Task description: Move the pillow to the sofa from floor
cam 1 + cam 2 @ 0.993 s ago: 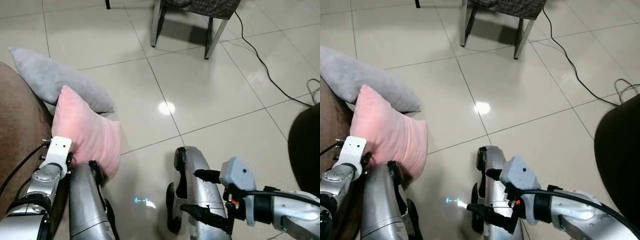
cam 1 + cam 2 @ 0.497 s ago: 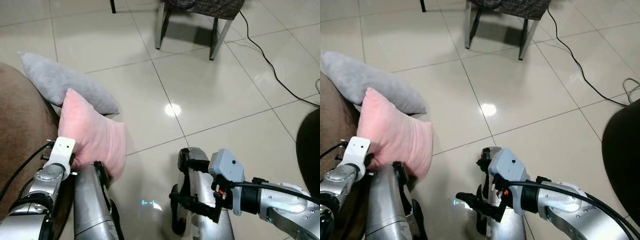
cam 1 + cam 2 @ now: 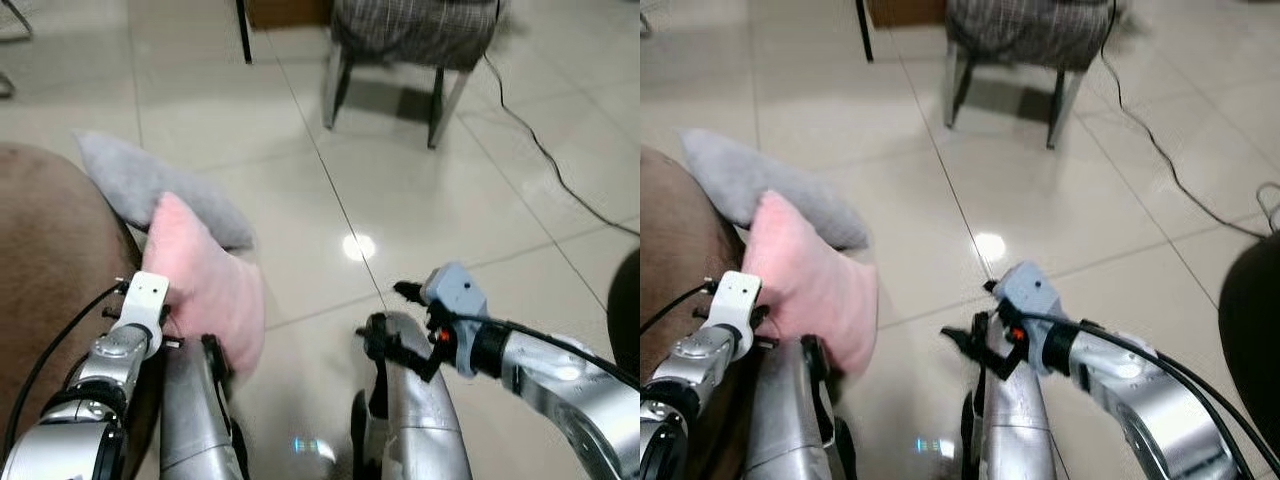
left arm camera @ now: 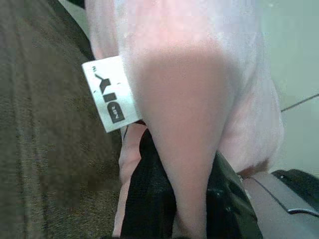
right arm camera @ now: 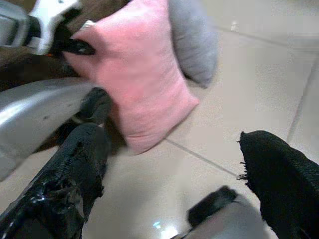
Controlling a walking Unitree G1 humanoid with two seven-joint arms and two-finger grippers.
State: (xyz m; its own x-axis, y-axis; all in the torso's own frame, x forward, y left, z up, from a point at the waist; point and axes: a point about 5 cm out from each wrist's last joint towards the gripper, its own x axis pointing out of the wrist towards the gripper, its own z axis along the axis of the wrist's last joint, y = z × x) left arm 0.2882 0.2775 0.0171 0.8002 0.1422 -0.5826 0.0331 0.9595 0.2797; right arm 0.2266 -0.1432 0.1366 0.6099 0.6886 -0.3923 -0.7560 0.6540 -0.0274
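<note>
So the left gripper is clamped on the pink pillow, not yet on the sofa at nine o'clock, while the right gripper stands apart, holding nothing.

The left arm is seen at the lower left of the head views, bent upward; its tool is clamped, black fingers pinched together on soft fabric; the right arm is stretched in from the lower right, its tool held at centre with fingers spread apart.
</note>
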